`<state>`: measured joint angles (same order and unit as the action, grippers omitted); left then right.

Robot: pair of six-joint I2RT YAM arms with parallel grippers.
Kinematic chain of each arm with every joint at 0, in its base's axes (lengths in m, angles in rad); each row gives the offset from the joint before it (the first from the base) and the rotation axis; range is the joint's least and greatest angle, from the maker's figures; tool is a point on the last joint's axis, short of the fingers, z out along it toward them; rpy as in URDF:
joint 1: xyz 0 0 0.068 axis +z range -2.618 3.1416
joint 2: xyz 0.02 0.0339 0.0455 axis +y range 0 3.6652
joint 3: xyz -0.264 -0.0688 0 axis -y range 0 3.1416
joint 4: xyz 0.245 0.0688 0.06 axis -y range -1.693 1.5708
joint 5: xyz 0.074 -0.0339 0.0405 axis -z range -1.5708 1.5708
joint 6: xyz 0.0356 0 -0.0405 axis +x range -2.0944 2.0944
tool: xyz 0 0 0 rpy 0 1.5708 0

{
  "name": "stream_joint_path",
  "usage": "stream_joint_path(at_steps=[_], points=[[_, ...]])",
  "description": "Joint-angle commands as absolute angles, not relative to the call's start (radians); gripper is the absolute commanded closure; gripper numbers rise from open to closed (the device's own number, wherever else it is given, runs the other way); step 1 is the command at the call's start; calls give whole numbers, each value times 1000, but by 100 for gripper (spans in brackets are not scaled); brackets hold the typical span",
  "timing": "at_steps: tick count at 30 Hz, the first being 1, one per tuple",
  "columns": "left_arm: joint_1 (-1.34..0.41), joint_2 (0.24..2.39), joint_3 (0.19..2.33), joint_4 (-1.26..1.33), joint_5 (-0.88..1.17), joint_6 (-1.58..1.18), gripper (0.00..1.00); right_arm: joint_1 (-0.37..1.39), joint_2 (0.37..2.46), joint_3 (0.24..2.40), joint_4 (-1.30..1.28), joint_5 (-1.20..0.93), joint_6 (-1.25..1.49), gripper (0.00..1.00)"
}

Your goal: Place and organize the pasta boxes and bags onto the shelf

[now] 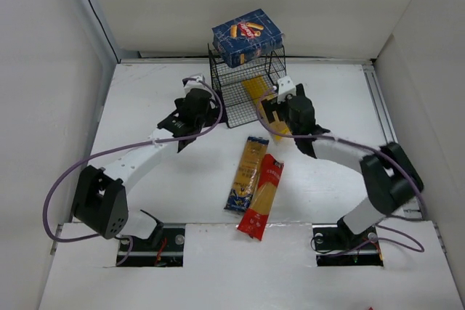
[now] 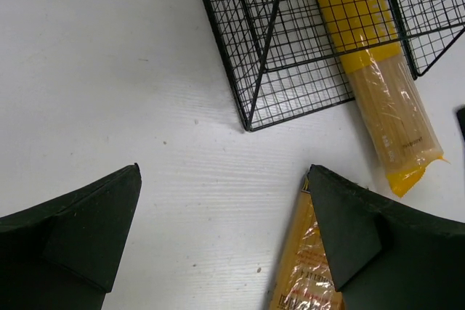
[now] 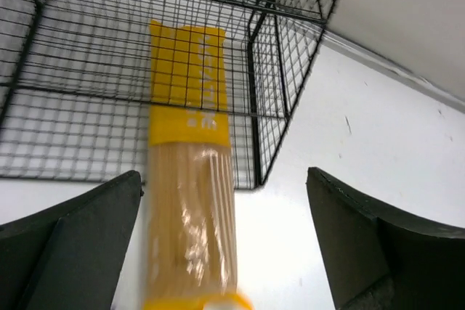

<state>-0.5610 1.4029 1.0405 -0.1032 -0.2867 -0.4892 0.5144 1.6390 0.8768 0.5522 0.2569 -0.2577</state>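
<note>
Seen from overhead only, the box (image 1: pixel 247 36) sits askew on top of the shelf (image 1: pixel 245 88), and the red bag (image 1: pixel 263 195) lies flat on the worktop (image 1: pixel 145 99) well in front of the shelf, its long side against the tan bag (image 1: pixel 247 173); neither wrist camera catches the box or the red bag. The yellow bag (image 3: pixel 190 179) is pushed partway into the shelf, low down, its yellow end behind the mesh and its clear end sticking out of the front onto the worktop. The right wrist camera looks straight along that bag into the wire and shows the right tool (image 3: pixel 225 208) spread wide, one finger on each side of the bag's clear end and gripping nothing; the left-hand finger is just beside the bag, and whether it touches cannot be told. The left wrist camera shows the shelf's front corner, the yellow bag's crimped tail beyond it, and the left tool (image 2: pixel 225 201) also spread wide over bare worktop just in front of the shelf, empty, with one finger hiding part of the tan bag's near end.
</note>
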Motion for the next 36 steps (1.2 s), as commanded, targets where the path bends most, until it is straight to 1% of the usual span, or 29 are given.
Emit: stream_joint_path(at_steps=[1,2,3,5,6,7,10,12,15,16,17,20,23,24,27,30,34,36], points=[[-557,1307,990,-132,-278,-522,0,590,1416,802,317,348,-86,1],[-557,1293,976,-132,-278,-538,0,650,1372,790,240,359,-39,1],[-557,1278,962,-132,-278,-538,0,685,1297,769,107,368,50,1],[-557,1235,924,-132,-264,-565,0,764,1243,755,-12,431,145,1],[-557,1224,913,-143,-264,-580,0,831,1226,755,-131,446,193,1],[-557,1204,904,-143,-264,-589,0,859,1215,755,-197,455,306,1],[-612,1181,879,-173,-304,-620,0,952,1215,744,-340,440,452,1],[-632,1172,870,-196,-313,-632,0,1036,1226,735,-368,430,523,1],[-632,1154,861,-233,-304,-653,0,1110,1275,726,-423,416,646,1],[-632,1140,861,-233,-304,-663,0,1162,1288,738,-446,431,676,1],[-641,1131,861,-242,-290,-663,0,1187,1319,750,-510,442,752,1],[-650,1083,850,-252,-290,-653,0,1267,1354,750,-578,466,854,1],[-650,1036,841,-252,-290,-630,0,1301,1367,683,-522,422,913,1],[-650,1026,841,-252,-290,-630,0,1316,1355,640,-473,410,942,1],[-660,1005,830,-241,-279,-630,0,1327,1307,580,-430,390,966,1],[-660,1005,830,-241,-279,-630,0,1327,1273,548,-430,364,966,1],[-660,1005,821,-241,-279,-640,0,1327,1220,505,-520,341,994,1],[-660,1005,821,-241,-279,-640,0,1327,1194,495,-567,368,994,6]])
